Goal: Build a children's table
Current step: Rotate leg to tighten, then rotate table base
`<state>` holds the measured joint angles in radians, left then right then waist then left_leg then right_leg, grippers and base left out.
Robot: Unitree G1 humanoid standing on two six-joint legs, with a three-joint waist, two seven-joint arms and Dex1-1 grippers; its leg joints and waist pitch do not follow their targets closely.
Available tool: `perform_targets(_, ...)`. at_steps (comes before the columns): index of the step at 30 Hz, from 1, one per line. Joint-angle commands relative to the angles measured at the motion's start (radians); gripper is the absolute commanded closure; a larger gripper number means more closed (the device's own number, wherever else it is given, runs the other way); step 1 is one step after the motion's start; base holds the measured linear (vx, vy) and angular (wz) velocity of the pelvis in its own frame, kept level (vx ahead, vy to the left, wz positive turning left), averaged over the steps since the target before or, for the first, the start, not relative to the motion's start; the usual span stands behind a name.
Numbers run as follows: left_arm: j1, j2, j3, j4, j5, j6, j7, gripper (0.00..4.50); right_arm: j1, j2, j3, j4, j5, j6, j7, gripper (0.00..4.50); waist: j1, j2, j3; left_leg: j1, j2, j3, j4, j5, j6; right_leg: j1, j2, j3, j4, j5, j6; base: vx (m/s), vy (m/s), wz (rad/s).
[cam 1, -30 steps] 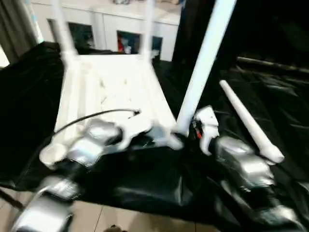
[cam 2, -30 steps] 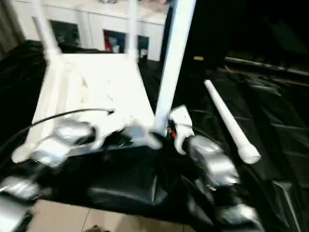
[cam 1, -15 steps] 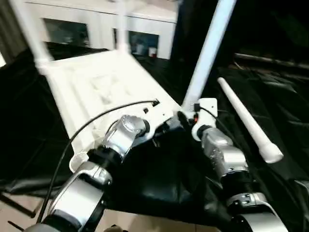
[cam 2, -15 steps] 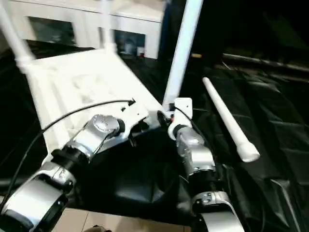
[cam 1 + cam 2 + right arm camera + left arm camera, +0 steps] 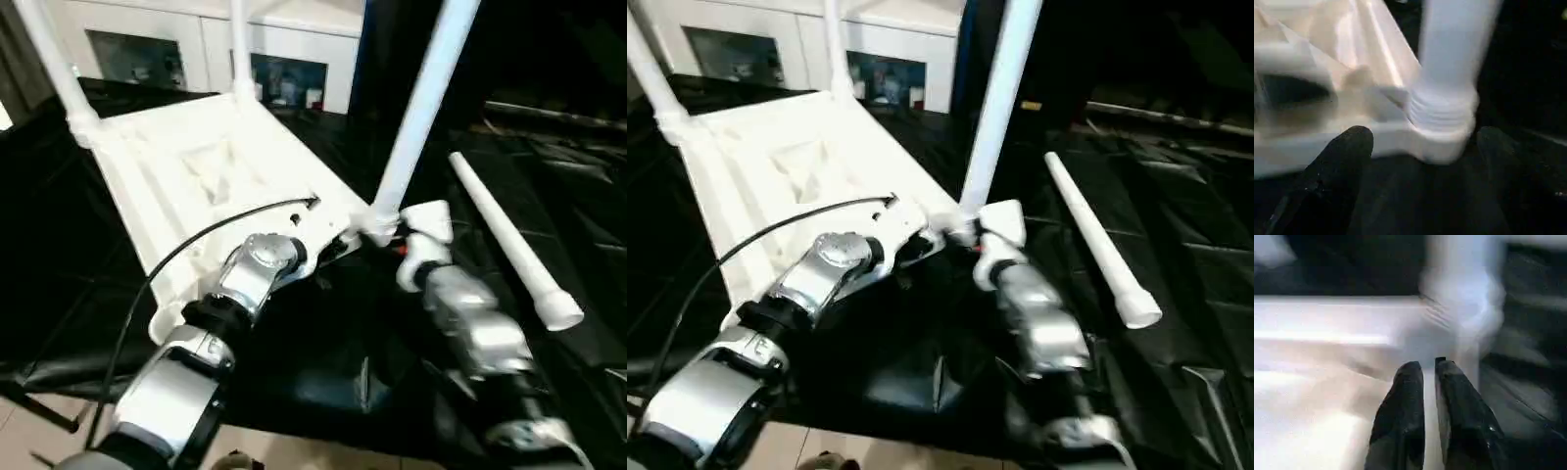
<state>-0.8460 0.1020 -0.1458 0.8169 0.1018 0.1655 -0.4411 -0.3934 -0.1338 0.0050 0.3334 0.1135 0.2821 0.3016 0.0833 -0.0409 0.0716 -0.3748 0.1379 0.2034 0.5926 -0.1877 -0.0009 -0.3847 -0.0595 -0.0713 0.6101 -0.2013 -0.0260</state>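
Nearest to the camera, the two silver forearms are seen above a black cloth that covers the work surface. The left gripper is placed at the near edge of the upside-down tabletop; its two black fingers are almost closed, with only a narrow gap between them, and whether the edge is pinched cannot be told. The right gripper is spread wide, with one finger on each side of the near right corner socket, not touching it. A white leg is standing upright in this socket. A loose leg is lying on the cloth to the right. Two further legs are standing at the far corners. A white cabinet is seen behind.
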Motion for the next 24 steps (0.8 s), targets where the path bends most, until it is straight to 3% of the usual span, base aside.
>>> perform_targets(1, -0.011, 0.026, 0.039, -0.076, -0.008, 0.002, 0.053, 3.55, 0.008, 0.001, -0.003, -0.019, 0.000, 0.025, 0.004, 0.68, 0.004, 0.006, -0.068, 0.018, 0.113, -0.060, -0.077, -0.187, 0.027, 0.046, -0.132, 0.071, -0.074, -0.109, -0.242, 0.000, 0.000, 0.00)
perform_targets(2, -0.005, 0.033, 0.046, -0.098, -0.006, 0.012, 0.061, 3.55, 0.009, 0.002, -0.001, -0.021, -0.001, 0.028, 0.005, 0.68, 0.004, 0.005, -0.069, 0.019, 0.111, -0.058, -0.075, -0.182, 0.029, 0.045, -0.132, 0.071, -0.075, -0.110, -0.242, 0.000, 0.000, 0.00)
perform_targets(4, 0.063, 0.098, 0.105, -0.287, 0.025, 0.087, 0.112, 3.37, 0.015, 0.007, 0.025, -0.028, -0.013, 0.053, 0.012, 0.68, 0.004, 0.010, -0.067, 0.020, 0.113, -0.056, -0.073, -0.157, 0.032, 0.041, -0.128, 0.071, -0.072, -0.097, -0.248, 0.000, 0.000, 0.00)
perform_targets(7, 0.178, 0.184, 0.172, -0.518, 0.086, 0.193, 0.149, 3.13, 0.011, 0.019, 0.051, -0.016, -0.021, 0.064, 0.010, 0.68, -0.002, 0.002, -0.065, 0.016, 0.118, -0.057, -0.076, -0.126, 0.037, 0.041, -0.127, 0.069, -0.061, -0.067, -0.252, 0.000, 0.000, 0.00)
perform_targets(8, 0.193, 0.193, 0.183, -0.542, 0.094, 0.205, 0.155, 3.13, 0.010, 0.021, 0.052, -0.013, -0.022, 0.064, 0.008, 0.68, -0.004, 0.005, -0.064, 0.015, 0.118, -0.058, -0.076, -0.127, 0.038, 0.041, -0.127, 0.069, -0.061, -0.078, -0.249, 0.000, 0.000, 0.00)
perform_targets(9, 0.247, 0.226, 0.222, -0.631, 0.120, 0.250, 0.179, 3.10, 0.007, 0.028, 0.058, -0.005, -0.025, 0.060, 0.002, 0.68, -0.004, -0.001, -0.067, 0.020, 0.114, -0.053, -0.072, -0.122, 0.038, 0.038, -0.125, 0.070, -0.062, -0.088, -0.242, 0.000, 0.000, 0.00)
perform_targets(10, 0.247, 0.226, 0.222, -0.631, 0.120, 0.250, 0.179, 3.10, 0.007, 0.028, 0.058, -0.005, -0.025, 0.060, 0.002, 0.68, -0.003, 0.007, -0.064, 0.014, 0.112, -0.053, -0.072, -0.106, 0.040, 0.035, -0.122, 0.071, -0.062, -0.084, -0.241, 0.000, 0.000, 0.00)
perform_targets(11, 0.316, 0.264, 0.273, -0.726, 0.155, 0.302, 0.200, 3.01, 0.002, 0.035, 0.060, -0.003, -0.025, 0.062, -0.001, 0.68, -0.001, 0.005, -0.065, 0.018, 0.111, -0.051, -0.071, -0.104, 0.040, 0.031, -0.119, 0.070, -0.064, -0.087, -0.236, 0.000, 0.000, 0.00)
perform_targets(12, 0.323, 0.267, 0.279, -0.736, 0.160, 0.307, 0.202, 2.77, 0.002, 0.036, 0.060, -0.003, -0.025, 0.063, -0.001, 0.68, 0.002, 0.006, -0.065, 0.015, 0.117, -0.055, -0.073, -0.090, 0.039, 0.033, -0.121, 0.069, -0.056, -0.066, -0.237, 0.000, 0.000, 0.00)
perform_targets(13, 0.399, 0.283, 0.338, -0.832, 0.186, 0.326, 0.231, 2.73, 0.000, 0.039, 0.059, -0.007, -0.024, 0.067, 0.000, 0.68, 0.004, 0.000, -0.063, 0.019, 0.117, -0.053, -0.074, -0.092, 0.038, 0.028, -0.116, 0.068, -0.057, -0.068, -0.233, 0.000, 0.000, 0.00)
perform_targets(14, 0.414, 0.283, 0.349, -0.852, 0.188, 0.325, 0.239, 2.73, 0.000, 0.039, 0.058, -0.008, -0.024, 0.068, 0.000, 0.68, 0.007, 0.005, -0.064, 0.020, 0.119, -0.055, -0.074, -0.092, 0.034, 0.028, -0.118, 0.068, -0.055, -0.059, -0.236, 0.000, 0.000, 0.00)
perform_targets(17, 0.534, 0.261, 0.417, -0.965, 0.220, 0.338, 0.295, 2.33, -0.003, 0.036, 0.055, -0.006, -0.024, 0.068, -0.002, 0.68, 0.011, 0.003, -0.060, 0.026, 0.117, -0.050, -0.075, -0.117, 0.021, 0.021, -0.113, 0.069, -0.059, -0.051, -0.229, 0.000, 0.000, 0.00)
perform_targets(19, 0.609, 0.249, 0.447, -1.027, 0.241, 0.396, 0.323, 2.28, -0.001, 0.034, 0.052, -0.011, -0.022, 0.068, -0.009, 0.68, 0.012, 0.001, -0.055, 0.020, 0.117, -0.054, -0.083, -0.175, 0.000, 0.024, -0.115, 0.071, -0.066, -0.110, -0.212, 0.000, 0.000, 0.00)
perform_targets(20, 0.645, 0.249, 0.456, -1.048, 0.251, 0.427, 0.328, 2.24, 0.000, 0.035, 0.047, -0.018, -0.020, 0.069, -0.015, 0.68, 0.012, 0.006, -0.055, 0.024, 0.117, -0.054, -0.083, -0.194, -0.008, 0.020, -0.115, 0.072, -0.067, -0.128, -0.206, 0.000, 0.000, 0.00)
perform_targets(21, 0.666, 0.251, 0.457, -1.060, 0.254, 0.450, 0.325, 2.13, 0.002, 0.035, 0.044, -0.022, -0.019, 0.069, -0.019, 0.68, 0.008, 0.003, -0.052, 0.020, 0.115, -0.057, -0.087, -0.227, -0.021, 0.021, -0.113, 0.072, -0.071, -0.168, -0.191, 0.000, 0.000, 0.00)
perform_targets(24, 0.722, 0.255, 0.438, -1.088, 0.243, 0.528, 0.284, 1.92, 0.007, 0.034, 0.036, -0.040, -0.021, 0.074, -0.033, 0.68, 0.009, 0.002, -0.050, 0.024, 0.110, -0.059, -0.088, -0.281, -0.040, 0.014, -0.113, 0.076, -0.081, -0.244, -0.160, 0.000, 0.000, 0.00)
